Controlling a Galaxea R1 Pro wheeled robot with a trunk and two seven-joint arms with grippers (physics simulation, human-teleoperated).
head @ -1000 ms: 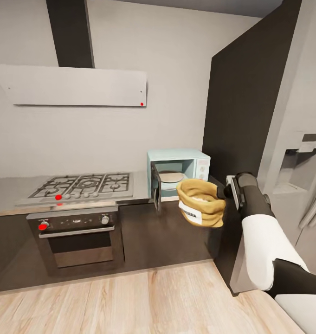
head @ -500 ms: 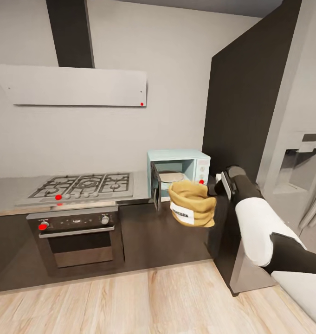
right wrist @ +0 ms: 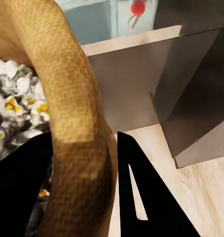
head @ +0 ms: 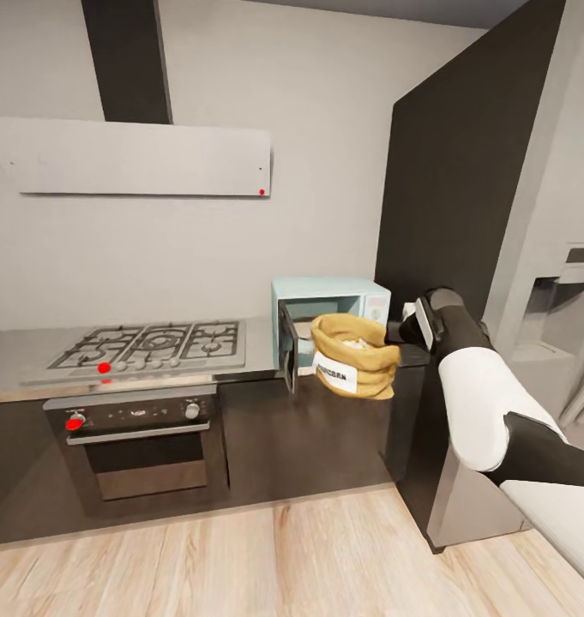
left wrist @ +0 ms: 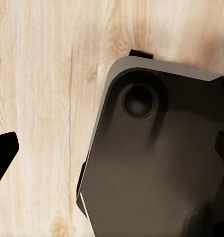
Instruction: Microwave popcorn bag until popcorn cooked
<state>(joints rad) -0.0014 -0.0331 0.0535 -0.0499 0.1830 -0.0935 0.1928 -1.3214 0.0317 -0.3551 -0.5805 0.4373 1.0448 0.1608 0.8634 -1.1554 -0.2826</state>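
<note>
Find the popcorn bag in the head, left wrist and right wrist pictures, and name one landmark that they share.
Head view: the popcorn bag hangs in front of the open microwave, held by the right hand.
Left wrist view: wooden floor and the robot's dark base; no bag.
Right wrist view: the bag's rolled rim sits between the fingers.
Shared landmark: the wooden floor.

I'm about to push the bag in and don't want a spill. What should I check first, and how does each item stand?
1. Microwave door open: ok.
2. Right gripper shut on the bag rim, one finger inside, one outside: ok.
3. Bag upright, mouth up: ok, slightly tilted.
4. Popcorn inside the bag: ok.
5. Bag lined up with the opening: not ok, it hangs in front, overlapping the lower edge.
6. Cavity free of obstructions: cannot tell, bag hides it.
</note>
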